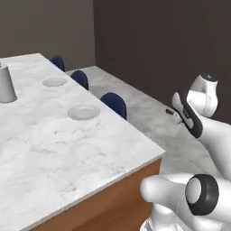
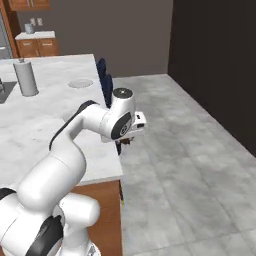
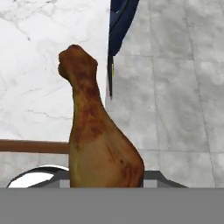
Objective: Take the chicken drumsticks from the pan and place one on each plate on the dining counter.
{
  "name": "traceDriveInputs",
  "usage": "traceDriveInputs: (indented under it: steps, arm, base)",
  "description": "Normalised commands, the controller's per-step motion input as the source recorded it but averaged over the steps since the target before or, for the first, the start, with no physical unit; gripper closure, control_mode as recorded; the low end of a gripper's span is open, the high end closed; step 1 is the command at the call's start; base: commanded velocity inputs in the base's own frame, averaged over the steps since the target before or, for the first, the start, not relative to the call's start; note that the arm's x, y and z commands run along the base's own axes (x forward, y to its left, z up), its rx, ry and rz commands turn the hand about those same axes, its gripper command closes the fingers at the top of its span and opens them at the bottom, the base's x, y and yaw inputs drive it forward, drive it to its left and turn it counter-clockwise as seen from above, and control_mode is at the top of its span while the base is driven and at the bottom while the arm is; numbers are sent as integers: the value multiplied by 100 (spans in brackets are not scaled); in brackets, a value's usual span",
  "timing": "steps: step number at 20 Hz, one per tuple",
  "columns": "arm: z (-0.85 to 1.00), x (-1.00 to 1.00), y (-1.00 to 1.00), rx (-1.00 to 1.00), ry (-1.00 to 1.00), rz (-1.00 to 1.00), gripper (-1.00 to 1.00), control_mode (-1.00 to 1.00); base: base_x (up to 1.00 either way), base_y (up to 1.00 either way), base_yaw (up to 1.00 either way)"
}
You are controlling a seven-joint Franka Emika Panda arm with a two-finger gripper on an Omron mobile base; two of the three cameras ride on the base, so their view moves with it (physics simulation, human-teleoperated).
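Note:
A golden-brown chicken drumstick (image 3: 98,140) stands close in front of the hand camera, thick end down between the jaws and knuckle end pointing away. My gripper (image 2: 127,141) is shut on it and hangs over the floor just off the long edge of the dining counter (image 1: 67,153). From the left base camera the gripper (image 1: 173,113) shows small beside the wrist. Two pale plates lie on the counter, one nearer (image 1: 83,112) and one farther (image 1: 54,81); the farther plate (image 2: 80,83) also shows from the right. The pan is out of view.
Blue stools (image 1: 115,103) line the counter's edge below the gripper; one (image 3: 121,19) appears in the hand view. A grey cylinder (image 1: 5,85) stands upright on the counter's far side. Open grey floor (image 2: 190,160) stretches right of the counter, with a dark wall beyond.

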Motion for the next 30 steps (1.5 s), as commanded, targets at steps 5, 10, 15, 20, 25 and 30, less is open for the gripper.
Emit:
traceDriveInputs:
  steps: [5, 10, 15, 20, 25, 30]
  arm:
    - [0, 0, 0, 0, 0, 0, 100, 100]
    - [0, 0, 0, 0, 0, 0, 100, 100]
    - [0, 0, 0, 0, 0, 0, 100, 100]
    - [0, 0, 0, 0, 0, 0, 100, 100]
    - [0, 0, 0, 0, 0, 0, 100, 100]
    - [0, 0, 0, 0, 0, 0, 100, 100]
  base:
    - [19, -4, 97]
    - [23, -2, 40]
    - [8, -21, 0]
    - [8, -23, 0]
    - [0, -3, 0]
    - [1, -1, 0]
